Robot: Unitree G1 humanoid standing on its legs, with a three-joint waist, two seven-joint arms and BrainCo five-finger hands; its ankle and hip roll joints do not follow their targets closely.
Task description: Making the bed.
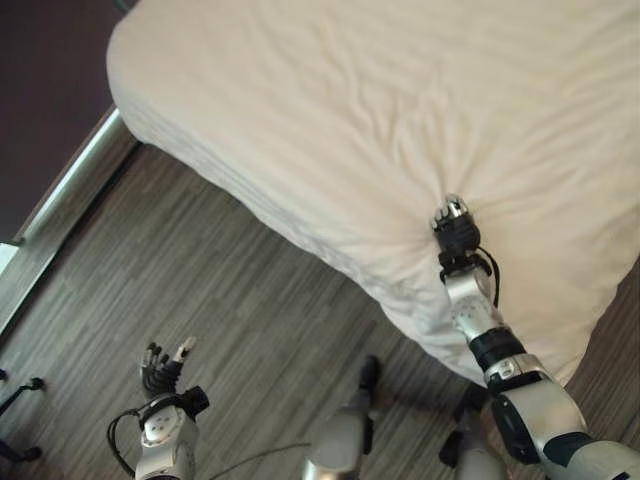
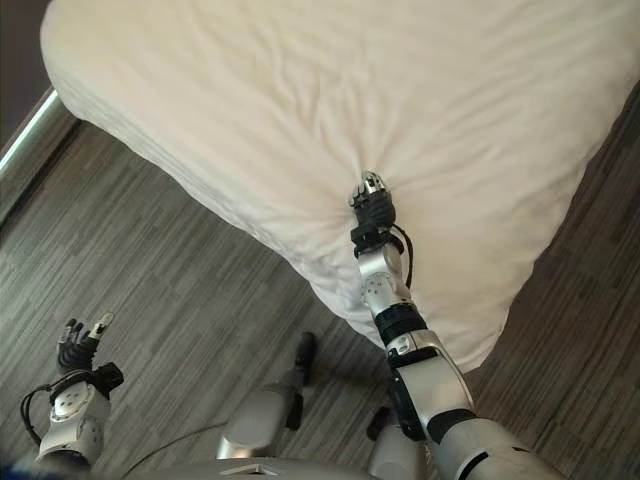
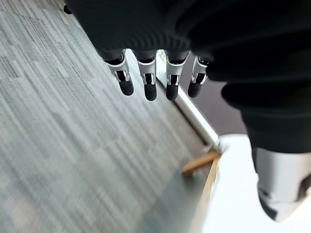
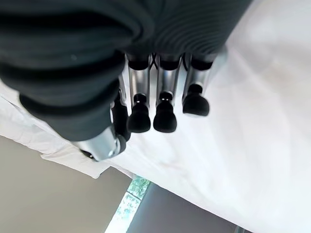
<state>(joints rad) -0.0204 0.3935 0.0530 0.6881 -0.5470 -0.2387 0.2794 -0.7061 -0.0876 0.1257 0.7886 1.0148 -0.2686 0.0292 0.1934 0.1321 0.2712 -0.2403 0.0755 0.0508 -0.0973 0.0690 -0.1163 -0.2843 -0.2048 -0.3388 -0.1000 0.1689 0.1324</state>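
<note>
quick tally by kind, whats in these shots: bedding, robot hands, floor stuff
white duvet on the bed: 1
robot hands: 2, right hand gripping and pulling the duvet, left hand over the wood-look floor
metal rail along the floor edge: 1
total: 4

Soft even daylight on the pale duvet (image 1: 380, 110), faint crease shadows, blurred close wrist views.

Cream duvet (image 1: 400, 110) (creased) covers bed, above wood-look floor (image 1: 200, 300).
</note>
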